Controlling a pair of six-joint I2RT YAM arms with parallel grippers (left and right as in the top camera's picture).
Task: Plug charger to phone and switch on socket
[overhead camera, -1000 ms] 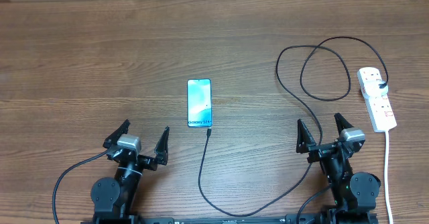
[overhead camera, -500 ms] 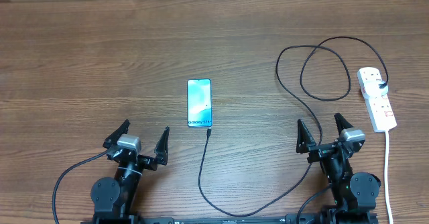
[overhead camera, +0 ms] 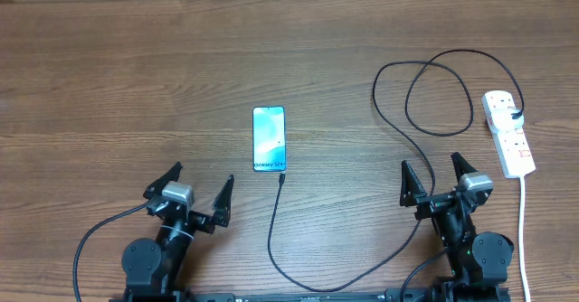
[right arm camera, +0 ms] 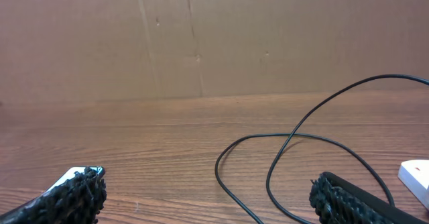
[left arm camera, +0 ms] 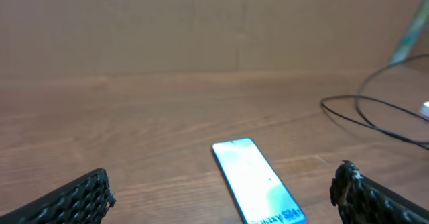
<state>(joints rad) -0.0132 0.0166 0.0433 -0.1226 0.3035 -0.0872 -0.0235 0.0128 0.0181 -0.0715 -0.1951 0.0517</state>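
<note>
The phone [overhead camera: 269,138] lies flat mid-table, blue-teal screen up, its "Galaxy" band at the near end; it also shows in the left wrist view [left arm camera: 258,181]. The charger cable [overhead camera: 412,144] loops from the socket [overhead camera: 508,132] at the far right, runs along the near edge and ends with its connector tip [overhead camera: 282,179] just below the phone's near right corner, apart from it. The cable loops show in the right wrist view [right arm camera: 281,160]. My left gripper [overhead camera: 198,188] is open and empty, near-left of the phone. My right gripper [overhead camera: 434,174] is open and empty, left of the socket.
The socket's white cord [overhead camera: 523,230] runs down the right side toward the near edge. A brown cardboard wall [right arm camera: 201,36] stands at the table's far side. The wooden table [overhead camera: 136,85] is bare at the left and far middle.
My left gripper has shifted slightly right. The phone, cable, socket and right gripper have not moved.
</note>
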